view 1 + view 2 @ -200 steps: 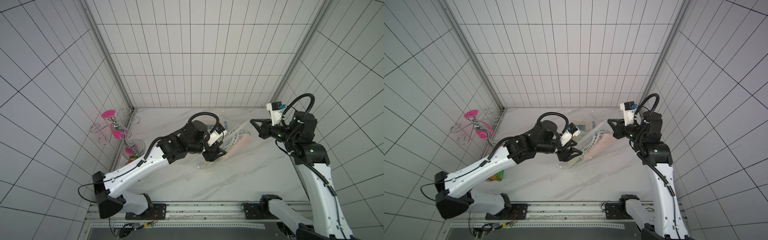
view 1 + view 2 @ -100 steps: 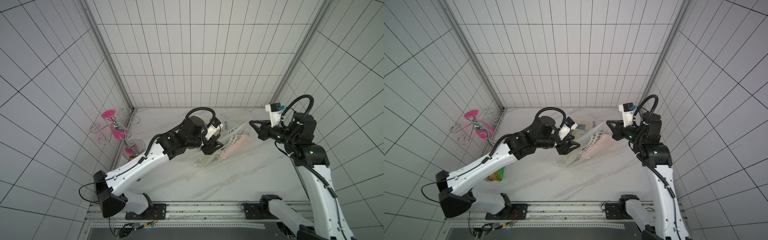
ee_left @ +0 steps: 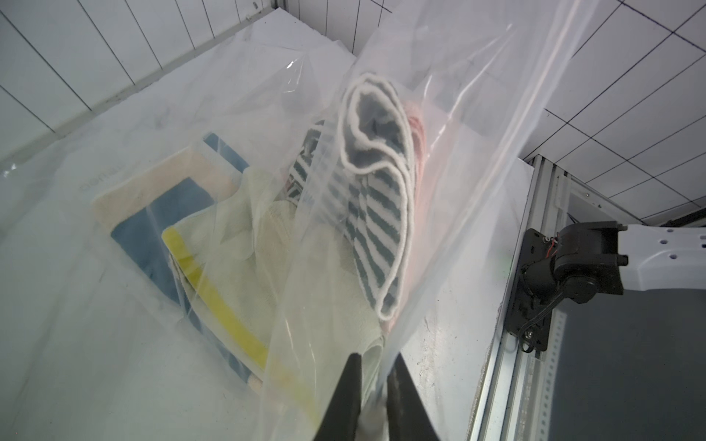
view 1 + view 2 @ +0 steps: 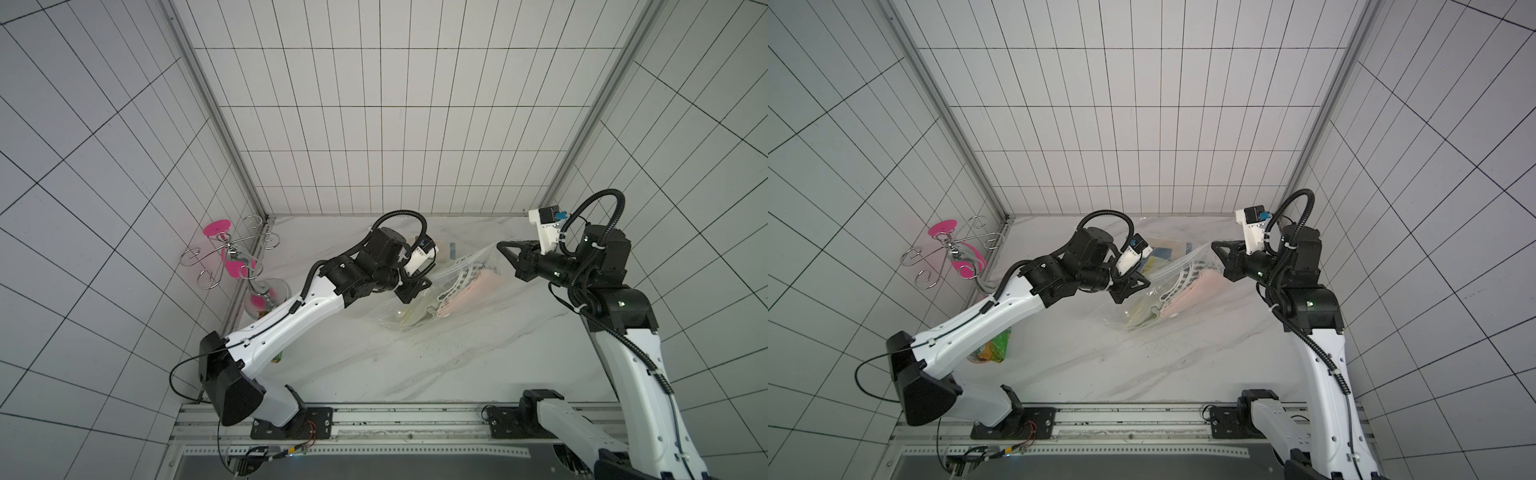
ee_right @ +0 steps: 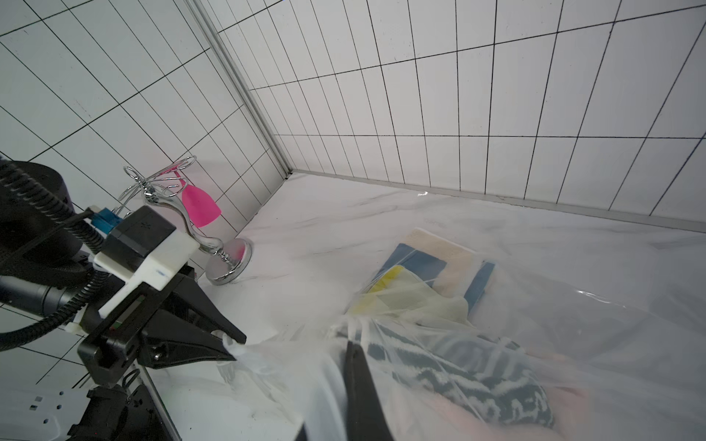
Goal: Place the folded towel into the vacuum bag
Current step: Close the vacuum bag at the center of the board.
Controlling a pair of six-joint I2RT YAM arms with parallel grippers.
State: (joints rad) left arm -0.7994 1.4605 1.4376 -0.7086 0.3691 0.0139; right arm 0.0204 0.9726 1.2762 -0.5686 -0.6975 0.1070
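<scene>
The vacuum bag, clear and crinkly, hangs stretched between my two grippers above the marble table. My left gripper is shut on the bag's film at one end; the right wrist view shows film bunched at its fingertips. My right gripper is shut on the film at the opposite, higher end. Inside lie a folded striped towel, a pink one, a pale yellow one and a blue-and-cream one.
A chrome stand with pink cups stands at the far left by the wall. A green and orange packet lies under my left arm. The mounting rail runs along the table's front edge.
My left gripper, open beside the bag a second ago, has shifted slightly back and shut on the bag's film. The right arm has stayed put, still holding its end.
</scene>
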